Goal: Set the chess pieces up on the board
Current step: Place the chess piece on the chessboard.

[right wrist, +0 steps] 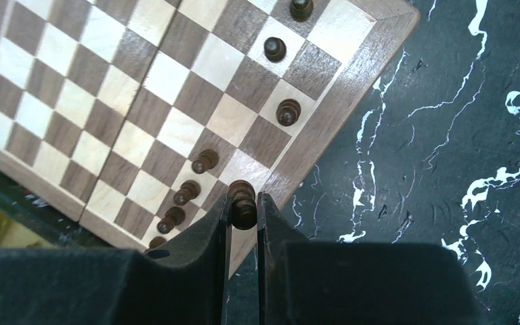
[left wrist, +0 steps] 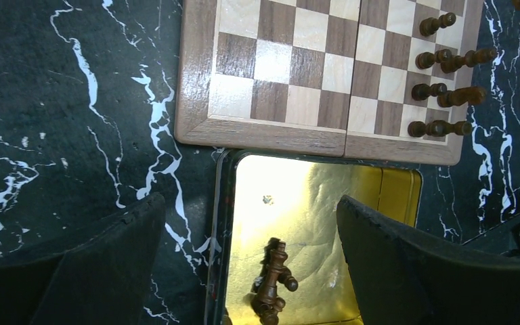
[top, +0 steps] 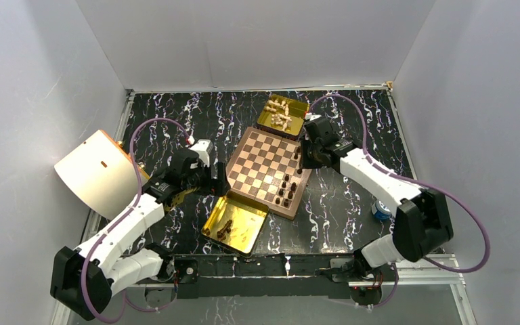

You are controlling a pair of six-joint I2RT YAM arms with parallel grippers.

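Observation:
The board lies at the table's middle, with several dark chess pieces standing along its near right side. My right gripper is over the board's right edge, shut on a dark piece held just above the rim, next to a row of pawns. My left gripper is open and empty. It hovers over the near gold tray, where a few dark pieces lie. The board's near rim and its standing pieces show beyond.
A second gold tray with pale cream pieces sits behind the board. A beige fan-shaped object leans at the left wall. A small blue object stands by the right arm. White walls enclose the table.

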